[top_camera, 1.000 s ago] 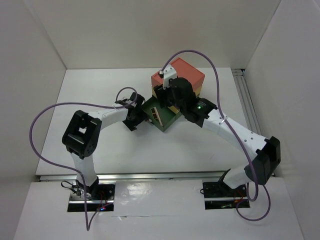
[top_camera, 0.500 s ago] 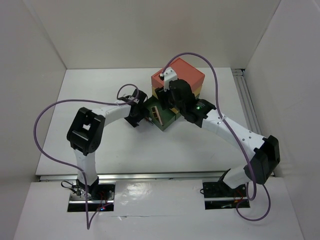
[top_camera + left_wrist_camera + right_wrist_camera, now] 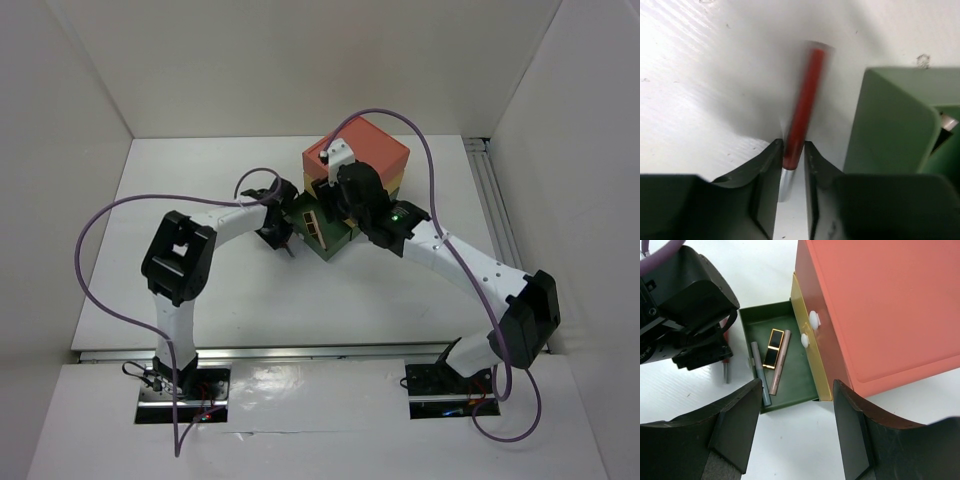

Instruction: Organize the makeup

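My left gripper point(image 3: 793, 156) is closing on a slim red stick with a silver end point(image 3: 802, 105), just left of the open green drawer point(image 3: 890, 120). In the top view the left gripper point(image 3: 283, 230) sits at the drawer's left corner point(image 3: 322, 232). The right wrist view shows the drawer point(image 3: 795, 385) holding a black-and-gold lipstick point(image 3: 773, 348), a pink pencil point(image 3: 780, 362) and a grey-blue stick point(image 3: 759, 374). The red stick's silver end point(image 3: 727, 372) pokes out below the left gripper point(image 3: 700, 347). My right gripper point(image 3: 797, 427) is open and empty above the drawer's front. No other makeup is in view.
The coral-yellow-green drawer box point(image 3: 358, 160) stands at the back centre of the white table point(image 3: 200, 290); its green drawer point(image 3: 807, 350) is pulled out. White walls surround the table, and a rail point(image 3: 495, 210) runs along the right.
My left gripper has started closing on the red stick, at the green drawer's left side. The right arm has barely shifted.
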`<state>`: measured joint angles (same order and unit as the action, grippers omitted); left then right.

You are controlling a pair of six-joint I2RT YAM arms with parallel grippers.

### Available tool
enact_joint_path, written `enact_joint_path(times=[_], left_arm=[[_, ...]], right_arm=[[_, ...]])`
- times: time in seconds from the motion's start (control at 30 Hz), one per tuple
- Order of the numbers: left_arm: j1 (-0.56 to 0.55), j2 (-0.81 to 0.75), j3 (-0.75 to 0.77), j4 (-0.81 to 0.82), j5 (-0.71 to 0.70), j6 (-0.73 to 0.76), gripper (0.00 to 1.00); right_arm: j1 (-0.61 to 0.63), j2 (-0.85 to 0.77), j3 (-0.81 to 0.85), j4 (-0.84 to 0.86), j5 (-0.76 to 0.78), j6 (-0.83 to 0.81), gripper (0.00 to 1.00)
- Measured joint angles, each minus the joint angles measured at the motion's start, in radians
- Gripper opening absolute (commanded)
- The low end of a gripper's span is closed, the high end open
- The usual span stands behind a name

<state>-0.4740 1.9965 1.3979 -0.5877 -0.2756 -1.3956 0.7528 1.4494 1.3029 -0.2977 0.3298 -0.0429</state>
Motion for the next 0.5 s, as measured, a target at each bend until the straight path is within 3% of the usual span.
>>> enact_joint_path(times=[0.13,0.17,0.23,0.5], left_arm=[[-0.003,-0.022,-0.024,-0.014,-0.009,0.0,0.16],[-0.005,-0.031,-0.035,-0.024,-0.011,0.0,0.05],[-0.007,-0.052,-0.055,-0.045,-0.021,0.002,0.0],[-0.051,-0.202,-0.066,-0.126,-0.093,0.116,0.0]], right_arm=[[0.0,-0.004,-0.003,0.003,0.008,0.0,0.66],[0.0,-0.006,-0.003,0.004,0.008,0.0,0.66],[0.0,-0.011,-0.003,0.006,0.01,0.0,0.66],[-0.007,-0.076,-0.026,0.018,0.047,0.001,0.66]])
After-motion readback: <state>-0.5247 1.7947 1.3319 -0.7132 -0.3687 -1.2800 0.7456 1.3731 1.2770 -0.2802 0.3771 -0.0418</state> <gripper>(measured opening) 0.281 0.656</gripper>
